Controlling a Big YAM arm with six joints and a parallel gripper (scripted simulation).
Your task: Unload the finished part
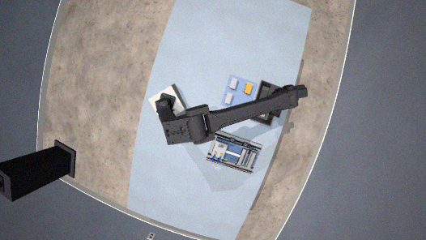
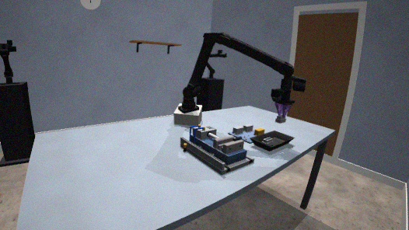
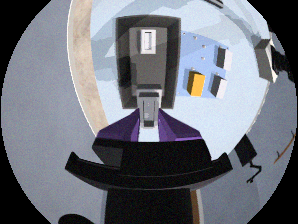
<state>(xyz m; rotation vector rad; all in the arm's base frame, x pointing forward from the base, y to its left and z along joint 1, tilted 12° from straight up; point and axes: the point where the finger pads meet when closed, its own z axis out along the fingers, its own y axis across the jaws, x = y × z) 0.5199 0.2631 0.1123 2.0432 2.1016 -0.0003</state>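
My gripper (image 2: 281,116) hangs in the air above the far side of the black outfeed tray (image 2: 272,140), with its purple fingers pointing down. It is shut on a small grey part (image 2: 280,120), which stays clear of the tray. In the wrist view the part (image 3: 148,106) sits between the fingertips, directly over the tray (image 3: 148,59). A small pale rectangle (image 3: 148,40) shows on the tray floor. The blue and grey vise (image 2: 215,145) stands on the table, left of the tray. The part's pocket side cannot be made out.
A blue fixture plate (image 1: 239,91) with two grey blocks and an orange block (image 1: 248,87) lies beside the tray. The arm's white base block (image 2: 187,115) is behind the vise. The table's right edge runs close to the tray.
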